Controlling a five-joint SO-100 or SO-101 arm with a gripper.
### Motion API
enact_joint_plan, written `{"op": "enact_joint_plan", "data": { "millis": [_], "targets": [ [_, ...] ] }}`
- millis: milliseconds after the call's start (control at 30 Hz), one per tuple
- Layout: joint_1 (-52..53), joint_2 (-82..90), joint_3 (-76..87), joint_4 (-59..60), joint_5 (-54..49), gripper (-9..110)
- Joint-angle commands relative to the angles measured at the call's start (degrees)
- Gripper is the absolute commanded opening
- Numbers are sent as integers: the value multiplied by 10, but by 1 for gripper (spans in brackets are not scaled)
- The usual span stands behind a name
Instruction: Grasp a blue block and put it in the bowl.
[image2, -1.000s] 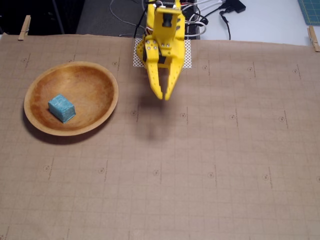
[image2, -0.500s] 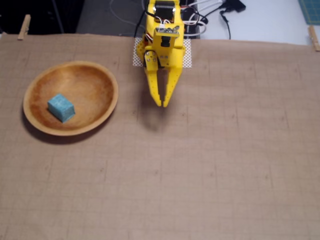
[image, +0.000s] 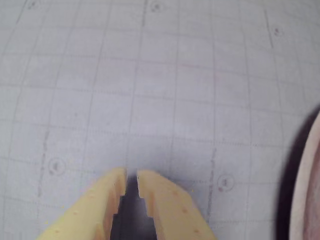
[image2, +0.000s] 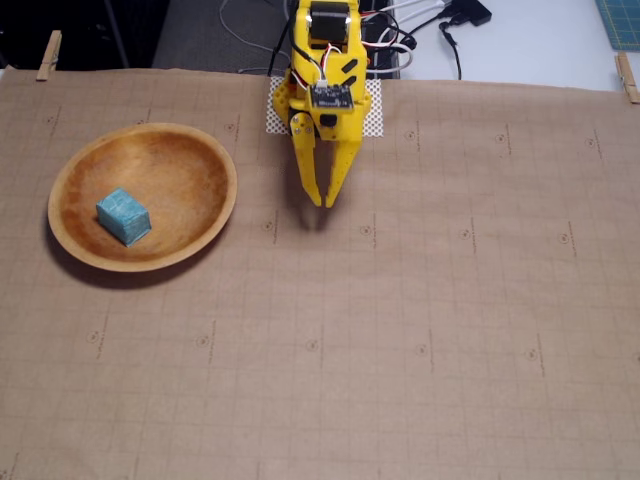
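1. We see a table covered by brown gridded paper (image2: 420, 330), printed with fine lines and small circular marks at the crossings; we can read no writing on it.
2. The paper is pinned along its far edge by wooden clothespins, one (image2: 48, 54) beyond the bowl at the left of the fixed view and another (image2: 626, 76) at the far right.
3. Behind the paper lie a dark area, a pale tabletop with black and white cables (image2: 430, 30), and a corner of a green cutting mat (image2: 620, 20).
4. The bowl (image2: 215, 165) sits on the paper at the left of the fixed view; in the wrist view only a sliver of its rim (image: 305, 200) shows at the right edge.
5. The blue block (image2: 123, 216) rests inside the bowl, toward its left side, lying on the wooden floor.
6. The yellow gripper (image2: 323, 203) hangs to the right of the bowl, apart from it, above bare paper.
7. Its two fingers nearly meet at the tips with only a narrow slit between them (image: 131, 176), and they hold nothing.
8. A white perforated patch (image2: 376, 110) lies under the arm's base, beyond the bowl's right side.
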Motion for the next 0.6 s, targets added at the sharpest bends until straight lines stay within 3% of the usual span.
{"op": "enact_joint_plan", "data": {
  "millis": [0,567],
  "targets": [
    [-3,-2,1,19,-4,0],
    [-4,-11,40,35,-5,0]
  ]
}}
